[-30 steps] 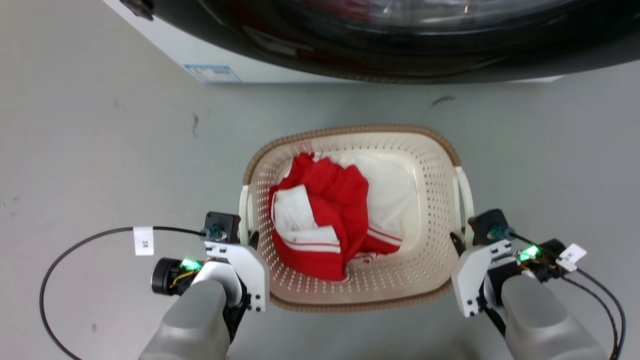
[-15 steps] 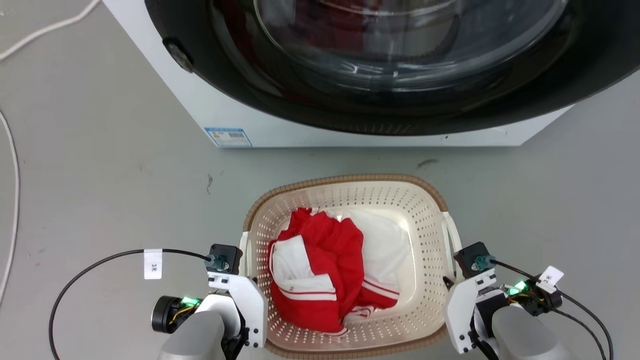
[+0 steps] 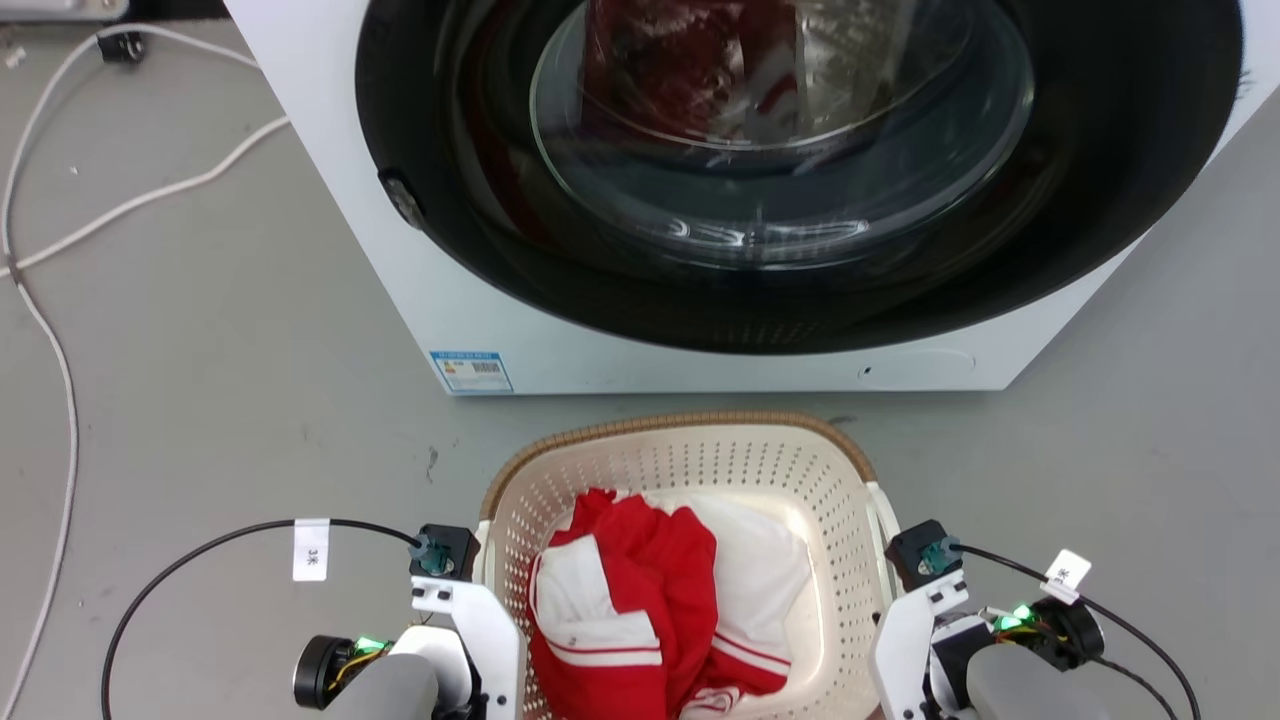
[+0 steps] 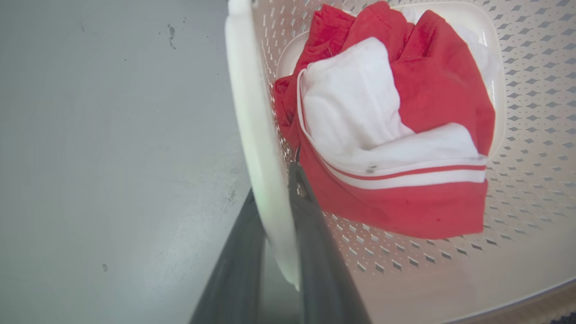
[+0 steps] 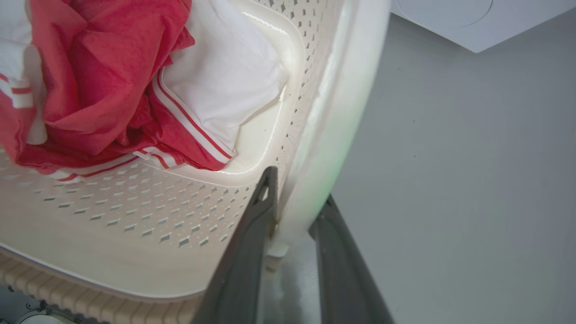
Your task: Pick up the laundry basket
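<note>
The laundry basket (image 3: 680, 432) is cream-white and perforated with a brown woven rim, and it sits low in the head view in front of the washing machine. Red and white clothes (image 3: 640, 610) lie inside it. My left gripper (image 3: 488, 598) is shut on the basket's white left handle (image 4: 249, 112), one dark finger inside the wall and one outside (image 4: 274, 189). My right gripper (image 3: 886, 600) is shut on the white right handle (image 5: 346, 99) in the same way (image 5: 299, 189). The basket's near rim is cut off by the head view's bottom edge.
A white front-loading washing machine (image 3: 420, 300) stands just beyond the basket, red laundry visible behind its round glass door (image 3: 780, 150). White cables (image 3: 60, 380) trail over the grey floor at far left. Black cables loop from both wrists.
The head camera has tilted up, so more of the washing machine shows and the basket sits lower in the picture. Both grippers stay on the handles. The basket's far rim is now past the floor mark.
</note>
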